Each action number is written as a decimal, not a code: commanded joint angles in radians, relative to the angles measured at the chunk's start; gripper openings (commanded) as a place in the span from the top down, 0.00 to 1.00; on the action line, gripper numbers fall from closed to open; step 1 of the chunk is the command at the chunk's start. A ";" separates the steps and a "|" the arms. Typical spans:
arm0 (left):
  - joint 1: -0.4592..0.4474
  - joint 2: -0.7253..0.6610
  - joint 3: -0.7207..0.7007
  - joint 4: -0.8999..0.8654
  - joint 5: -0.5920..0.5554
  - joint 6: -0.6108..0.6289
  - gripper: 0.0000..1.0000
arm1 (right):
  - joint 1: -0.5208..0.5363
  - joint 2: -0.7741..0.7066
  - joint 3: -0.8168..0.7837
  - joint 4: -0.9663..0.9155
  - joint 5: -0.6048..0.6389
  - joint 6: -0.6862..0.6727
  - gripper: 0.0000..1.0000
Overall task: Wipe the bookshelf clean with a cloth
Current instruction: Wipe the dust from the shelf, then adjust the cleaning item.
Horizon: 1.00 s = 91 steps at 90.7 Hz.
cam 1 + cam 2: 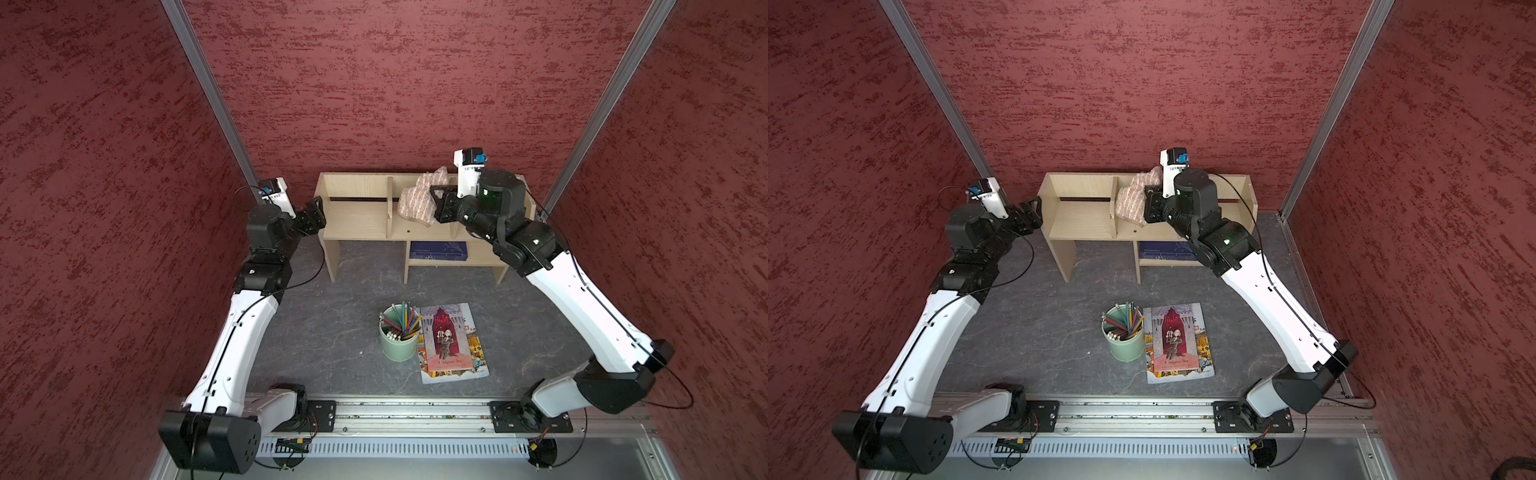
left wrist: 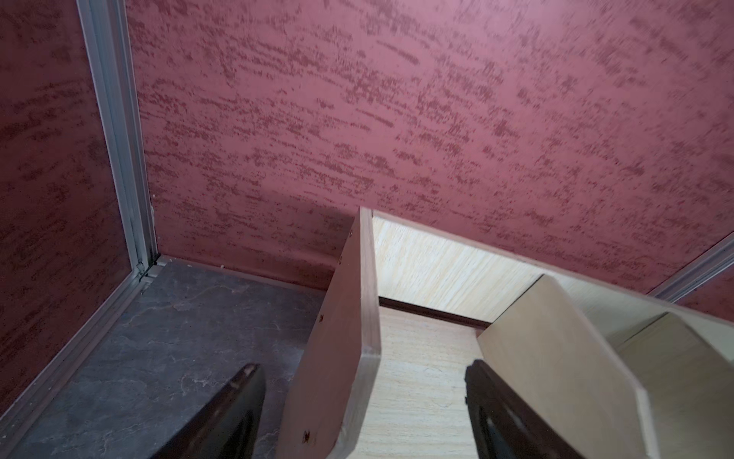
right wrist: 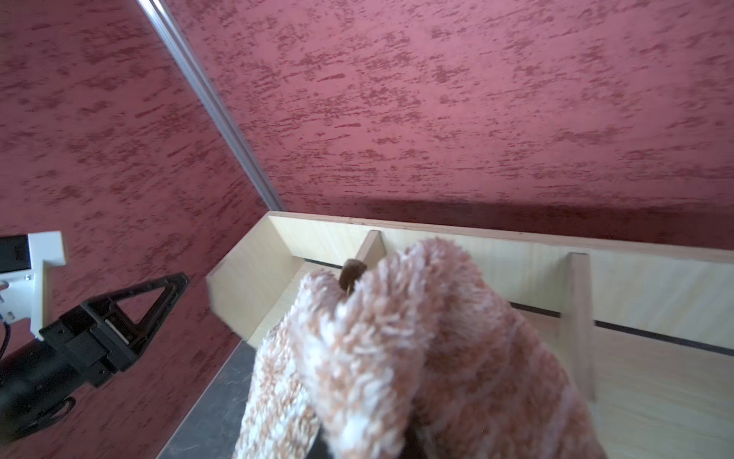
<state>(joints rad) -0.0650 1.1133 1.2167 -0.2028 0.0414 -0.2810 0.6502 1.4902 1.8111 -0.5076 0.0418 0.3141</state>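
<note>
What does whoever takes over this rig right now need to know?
Left pincer: open, jaws either side of the bookshelf end panel, not gripping it.
Right pincer: shut on the cloth, which hangs in the middle bay.
Done: cloth is in hand and at the shelf; which surfaces are already wiped cannot be told.
Left: wipe the bays, dividers and panels.

cloth [image 1: 415, 203] in bookshelf [image 1: 357, 220] middle bay, cup [image 1: 397, 349] left of book [image 1: 453, 345]
</note>
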 commanded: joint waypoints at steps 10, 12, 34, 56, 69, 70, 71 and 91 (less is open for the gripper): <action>-0.031 -0.093 0.025 0.051 0.425 -0.078 0.21 | 0.007 -0.029 -0.095 0.161 -0.363 0.079 1.00; -0.051 -0.097 0.021 0.071 0.474 -0.086 0.21 | 0.009 -0.029 -0.101 0.175 -0.389 0.087 1.00; -0.311 -0.088 -0.017 0.137 0.560 0.003 0.17 | 0.054 -0.021 -0.111 0.229 -0.511 0.123 1.00; -0.317 -0.051 -0.050 0.222 0.606 -0.052 0.36 | 0.060 -0.026 -0.161 0.341 -0.606 0.207 1.00; -0.318 -0.049 -0.066 0.259 0.609 -0.068 0.75 | 0.060 -0.018 -0.164 0.380 -0.639 0.239 1.00; -0.318 -0.048 -0.068 0.260 0.609 -0.068 0.77 | 0.060 -0.018 -0.165 0.383 -0.643 0.244 1.00; -0.318 -0.048 -0.068 0.261 0.609 -0.068 0.79 | 0.059 -0.017 -0.166 0.389 -0.648 0.249 1.00; -0.306 -0.072 -0.093 0.262 0.523 -0.046 1.00 | 0.060 -0.028 -0.128 0.259 -0.522 0.192 0.83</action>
<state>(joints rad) -0.3817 1.0580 1.1454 0.0471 0.6422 -0.3439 0.6994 1.4788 1.6505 -0.1764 -0.5404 0.5465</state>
